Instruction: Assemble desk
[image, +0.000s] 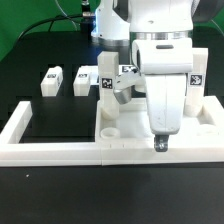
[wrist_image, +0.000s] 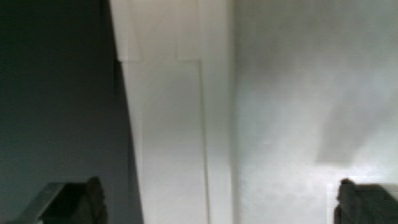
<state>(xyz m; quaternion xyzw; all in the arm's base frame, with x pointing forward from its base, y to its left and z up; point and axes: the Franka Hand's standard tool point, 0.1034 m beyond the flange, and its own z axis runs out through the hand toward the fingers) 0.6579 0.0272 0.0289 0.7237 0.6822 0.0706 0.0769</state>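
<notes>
The white desk top (image: 128, 122) lies inside the border wall, with a round corner socket (image: 110, 130) showing. One tagged white leg (image: 105, 88) stands upright on its corner at the exterior view's left. Another tagged leg (image: 125, 76) stands upright at the right, partly hidden by the arm. Two more tagged legs (image: 50, 79) (image: 83, 80) lie on the black table at the back left. My gripper (image: 160, 145) hangs low over the desk top's front edge by the wall. In the wrist view my gripper (wrist_image: 217, 202) is open, its dark fingertips (wrist_image: 79, 203) wide apart over white plastic, holding nothing.
The long low white U-shaped border wall (image: 60, 148) runs along the front and up the side at the exterior view's left. A tagged white part (image: 199, 80) shows at the right behind the arm. The black table (image: 60, 115) lies inside the wall.
</notes>
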